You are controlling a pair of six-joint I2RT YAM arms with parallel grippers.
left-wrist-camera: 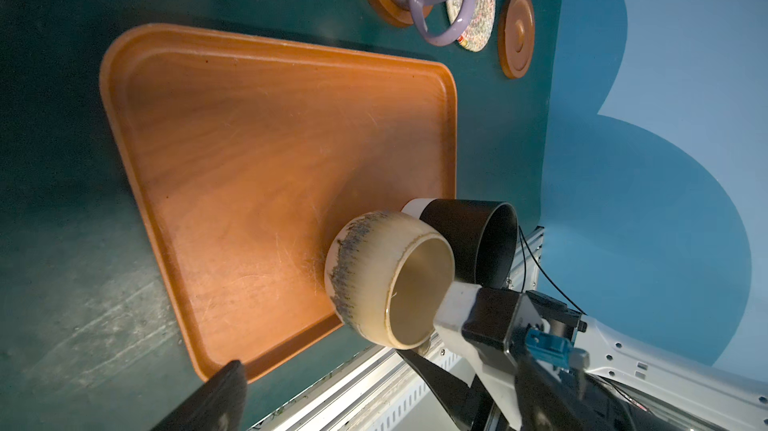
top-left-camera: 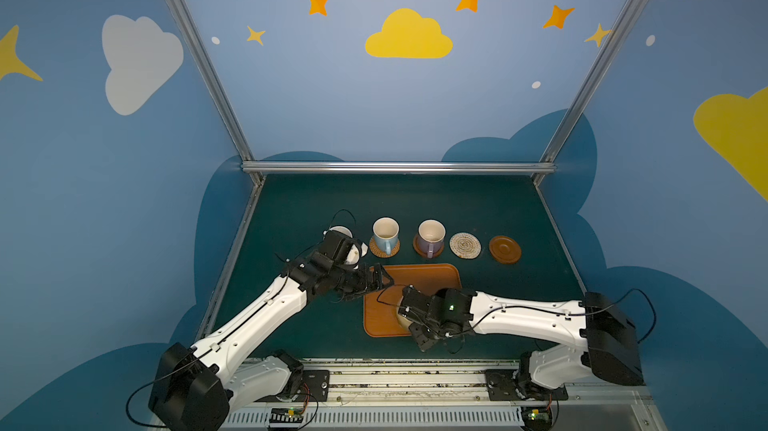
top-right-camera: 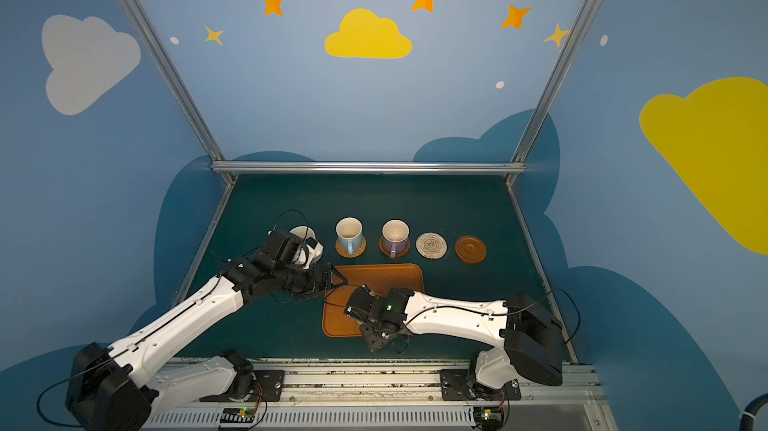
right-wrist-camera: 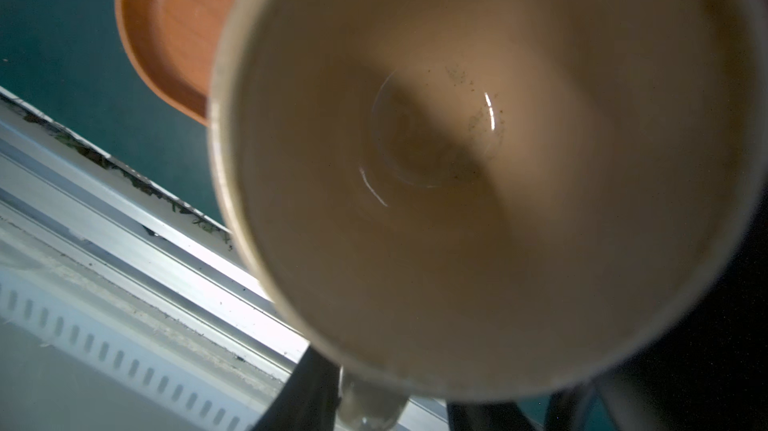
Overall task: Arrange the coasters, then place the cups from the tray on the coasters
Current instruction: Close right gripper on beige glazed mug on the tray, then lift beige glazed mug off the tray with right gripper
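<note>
Currently the right gripper [top-left-camera: 411,325] is reaching down over the 6 o'clock edge of the tray [left-wrist-camera: 249,150]. The yellow-beige cup [left-wrist-camera: 374,279] is standing upright there, with the black cup [left-wrist-camera: 469,233] just beside it toward 3 o'clock. The right gripper's fingers [left-wrist-camera: 455,308] seem to be sitting either side of the yellow-beige cup's handle. The close view is blurred, so I cannot tell whether they are pinching it.

The left gripper [top-left-camera: 383,277] is hovering over the tray's 10 o'clock corner, fingers spread wide and holding nothing.

At the tray's 12 o'clock, a row is running from 9 to 3:
- the speckled white cup [top-right-camera: 302,233], largely hidden behind the left arm
- the light blue cup [top-left-camera: 385,233], sitting on the rattan coaster [top-left-camera: 395,250]
- the lavender cup [top-left-camera: 431,235], on a wooden coaster [top-left-camera: 417,247]
- the spiral rope coaster [top-left-camera: 465,245] and the second wooden coaster [top-left-camera: 505,249], both lying bare
</note>
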